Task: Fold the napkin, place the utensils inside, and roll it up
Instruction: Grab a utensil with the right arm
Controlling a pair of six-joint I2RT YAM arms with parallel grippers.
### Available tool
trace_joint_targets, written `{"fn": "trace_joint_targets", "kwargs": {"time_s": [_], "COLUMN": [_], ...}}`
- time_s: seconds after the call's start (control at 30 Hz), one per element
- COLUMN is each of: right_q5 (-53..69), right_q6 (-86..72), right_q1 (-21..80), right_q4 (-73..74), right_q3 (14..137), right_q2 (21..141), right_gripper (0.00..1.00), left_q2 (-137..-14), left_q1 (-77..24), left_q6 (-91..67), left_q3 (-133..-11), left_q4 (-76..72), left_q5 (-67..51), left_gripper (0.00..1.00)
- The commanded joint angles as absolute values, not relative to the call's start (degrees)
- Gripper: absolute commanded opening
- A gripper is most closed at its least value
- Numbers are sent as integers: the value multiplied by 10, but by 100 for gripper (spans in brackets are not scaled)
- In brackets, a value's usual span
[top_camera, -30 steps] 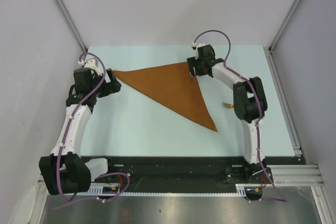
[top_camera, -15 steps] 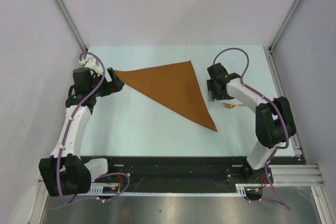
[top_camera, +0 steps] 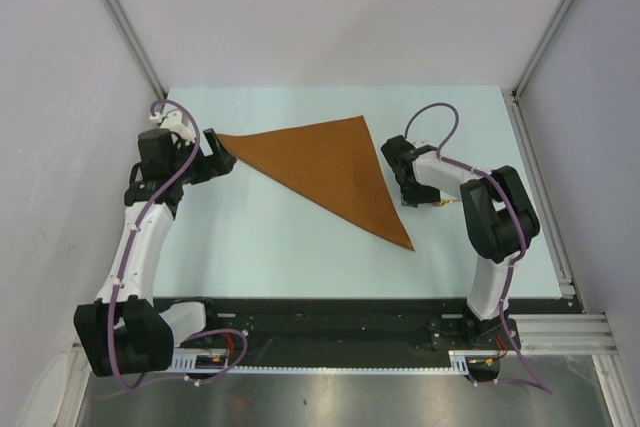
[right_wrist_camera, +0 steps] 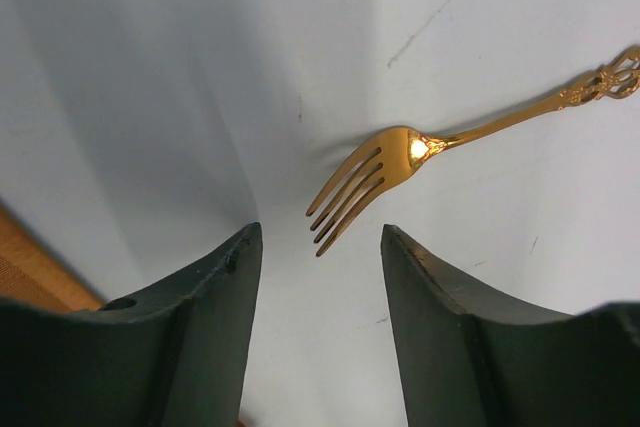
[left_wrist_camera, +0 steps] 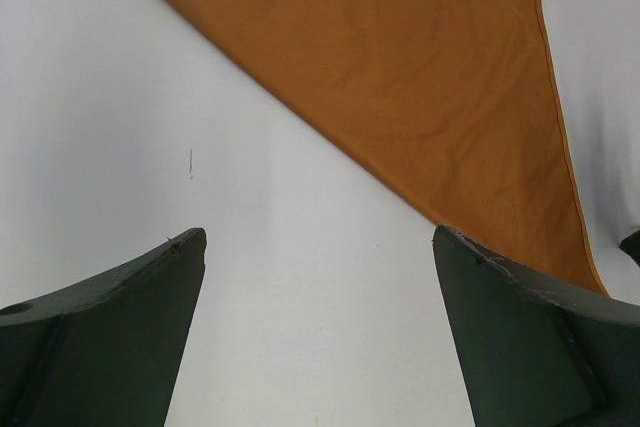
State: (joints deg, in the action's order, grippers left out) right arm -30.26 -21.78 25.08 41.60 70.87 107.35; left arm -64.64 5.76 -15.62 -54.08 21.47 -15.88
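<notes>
The rust-orange napkin [top_camera: 330,172] lies flat on the table, folded into a triangle; it also shows in the left wrist view [left_wrist_camera: 420,97]. The gold fork [right_wrist_camera: 400,152] lies on the table right of the napkin, tines pointing at my right gripper [right_wrist_camera: 318,232]. That gripper is open and empty, its fingertips just short of the tines. In the top view the right gripper [top_camera: 420,195] hides most of the fork; a bit of the fork's handle [top_camera: 447,203] shows. My left gripper [top_camera: 218,157] is open and empty beside the napkin's left corner, and in its own view [left_wrist_camera: 320,237] it is over bare table.
The pale blue table [top_camera: 270,247] is walled by grey panels on the left, back and right. A metal rail [top_camera: 545,187] runs along its right edge. The black base strip [top_camera: 330,322] lies at the near edge.
My right gripper has left the napkin's upper right corner and moved near and right, down to the fork. The left arm and the napkin have stayed put.
</notes>
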Motion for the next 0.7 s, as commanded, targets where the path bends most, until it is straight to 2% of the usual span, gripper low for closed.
{"fn": "trace_joint_targets", "kwargs": {"time_s": [0.0, 0.17, 0.27, 0.3, 0.37, 0.4, 0.5, 0.67], "right_q5": [-356, -371, -381, -383, -388, -390, -407, -412], "right_q6": [-233, -219, -200, -193, -172, -161, -125, -32], "right_q1": [253, 252, 250, 251, 255, 257, 278, 369], "right_q4": [408, 393, 385, 381, 372, 367, 367, 321], "right_q3": [732, 733, 734, 734, 735, 737, 751, 752], "right_q2": [1085, 1099, 1113, 1117, 1121, 1121, 1115, 1054], "right_gripper": [52, 46, 32, 21, 10, 1, 0, 0], "left_q2": [-628, -628, -627, -627, -627, -627, -627, -632], "left_q1": [62, 61, 62, 62, 62, 62, 62, 62], "left_q6": [-163, -163, -163, -163, -163, -163, -164, -173], "left_q3": [-537, -537, -537, -537, -537, -537, -536, -530], "left_q4": [196, 197, 196, 196, 195, 196, 196, 186], "left_q5": [-172, -171, -172, -171, -171, -171, -171, -188], "left_gripper": [100, 100, 100, 100, 100, 100, 100, 100]}}
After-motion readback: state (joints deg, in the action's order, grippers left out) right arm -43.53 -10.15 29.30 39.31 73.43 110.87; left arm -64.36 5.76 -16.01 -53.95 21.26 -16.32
